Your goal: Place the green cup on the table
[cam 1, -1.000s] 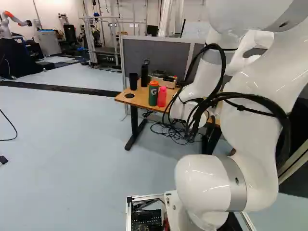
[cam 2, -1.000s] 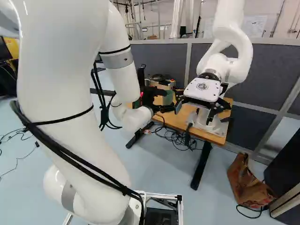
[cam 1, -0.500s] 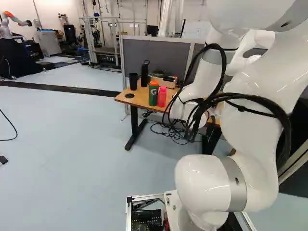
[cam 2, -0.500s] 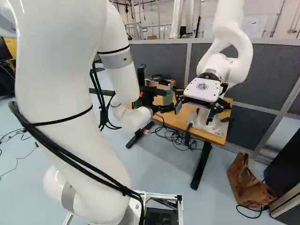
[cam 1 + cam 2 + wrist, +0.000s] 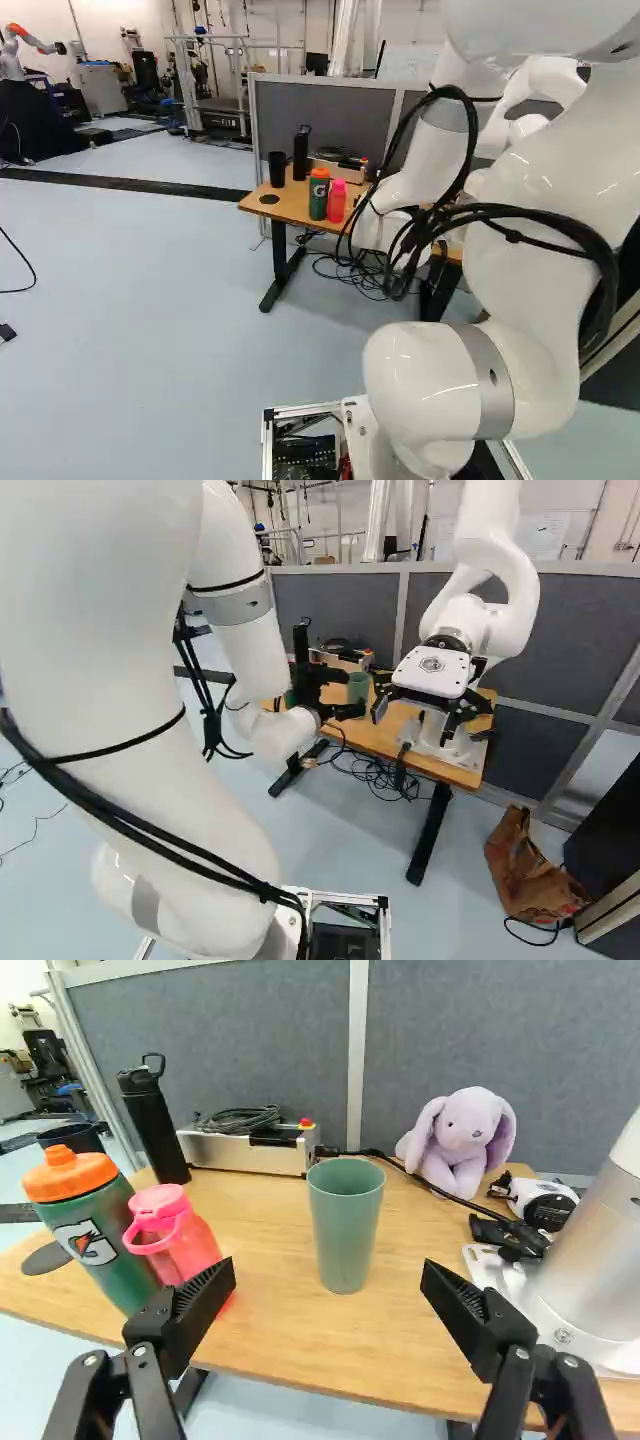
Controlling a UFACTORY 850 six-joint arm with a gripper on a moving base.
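Green cup: upright on the wooden table (image 5: 275,1305), ahead of the gripper's gap in the wrist view; at the upper middle of the right base view.
Gripper (image 5: 352,694): black, fingers spread wide, nothing gripped; probably a little short of the cup (image 5: 346,1225), though the right base view makes depth hard to judge.
Bottles: pink bottle (image 5: 190,1240) beside an orange-lidded bottle (image 5: 105,1225), both at the upper middle of the left base view; black flask (image 5: 155,1125) behind them.
Behind the cup: lilac plush rabbit (image 5: 462,1135), sitting.
Another robot (image 5: 500,600): white, upper right of the right base view.
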